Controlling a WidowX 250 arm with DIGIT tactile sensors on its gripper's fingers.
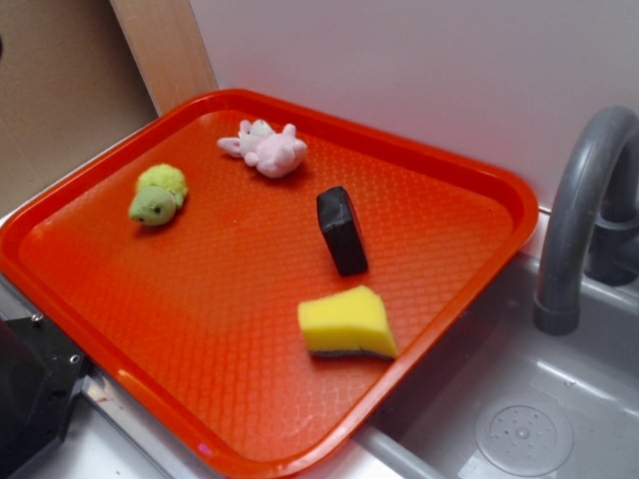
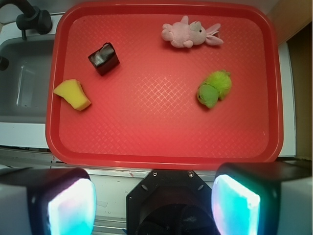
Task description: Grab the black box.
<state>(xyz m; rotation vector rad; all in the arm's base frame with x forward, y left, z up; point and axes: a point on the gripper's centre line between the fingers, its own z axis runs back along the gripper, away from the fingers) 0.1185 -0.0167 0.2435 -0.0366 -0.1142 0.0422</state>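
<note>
In the wrist view the gripper (image 2: 154,198) is being cut off by the lower frame edge, its two pads (image 2: 71,208) standing wide apart and holding nothing. The red textured plastic tray (image 1: 449,160) is carrying a small matte black rectangular box (image 1: 341,231) standing on edge just beyond a yellow wedge-shaped sponge (image 1: 346,322), plus a pink plush rabbit (image 1: 266,148) and a green plush turtle (image 1: 158,194)

A plain white wall (image 1: 419,70) closes the scene at twelve o'clock, lit evenly. At ten o'clock a light wooden board (image 1: 165,45) leans against a brown panel (image 1: 60,90). At four o'clock lies a grey sink (image 1: 519,399) — its drain (image 1: 522,436) visible — under a curved grey faucet (image 1: 584,200).
</note>
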